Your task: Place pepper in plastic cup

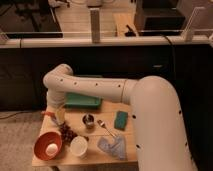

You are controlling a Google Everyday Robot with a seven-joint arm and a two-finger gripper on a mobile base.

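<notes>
The white plastic cup [78,146] stands upright near the table's front edge, right of the orange bowl [42,143]. My gripper [59,116] hangs at the left side of the table, behind and left of the cup, just above a dark red bunch of grapes [67,133]. A small orange-red thing [48,114], perhaps the pepper, shows right beside the gripper on its left; I cannot tell whether it is held. The white arm [95,89] sweeps in from the right above the table.
A small shiny metal cup [88,120] stands mid-table with a fork [105,128] beside it. A green sponge [120,120] lies to the right, a grey-blue cloth [112,146] at front right, a green tray [82,101] at the back. The bowl holds a white round thing [52,148].
</notes>
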